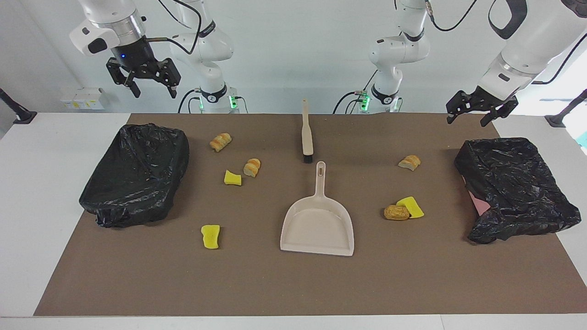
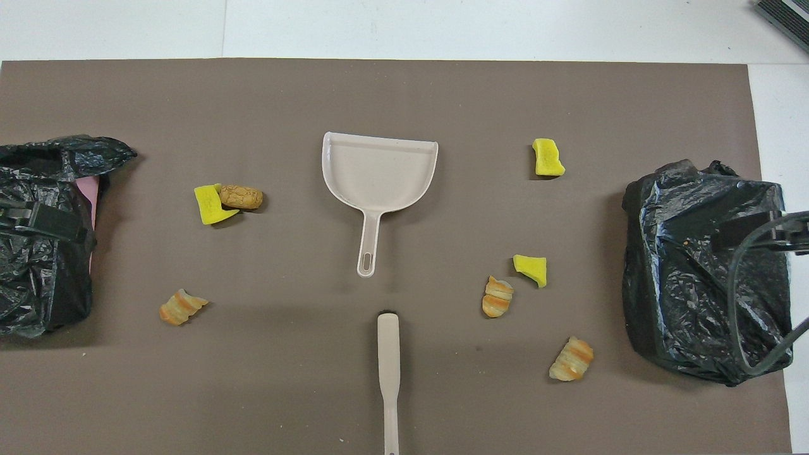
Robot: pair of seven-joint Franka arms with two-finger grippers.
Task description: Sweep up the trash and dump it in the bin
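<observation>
The trash is several small bits on the brown mat. Yellow sponge pieces point(image 1: 210, 236) point(image 1: 232, 178) point(image 1: 411, 206) and bread lumps point(image 1: 220, 141) point(image 1: 251, 167) point(image 1: 409, 162) point(image 1: 396, 212) lie to both sides of the beige dustpan point(image 1: 318, 224). The beige brush point(image 1: 307, 135) lies just nearer to the robots than the dustpan's handle. A black-bagged bin point(image 1: 136, 174) sits at the right arm's end and another bin point(image 1: 513, 188) at the left arm's end. My right gripper point(image 1: 155, 94) hangs open and empty high over the first bin. My left gripper point(image 1: 467, 121) hangs open and empty over the second.
The brown mat point(image 2: 404, 95) covers most of the white table. The dustpan point(image 2: 378, 170) opens away from the robots, and the brush point(image 2: 388, 373) lies in line with its handle. A cable loop point(image 2: 736, 303) hangs over the bin at the right arm's end.
</observation>
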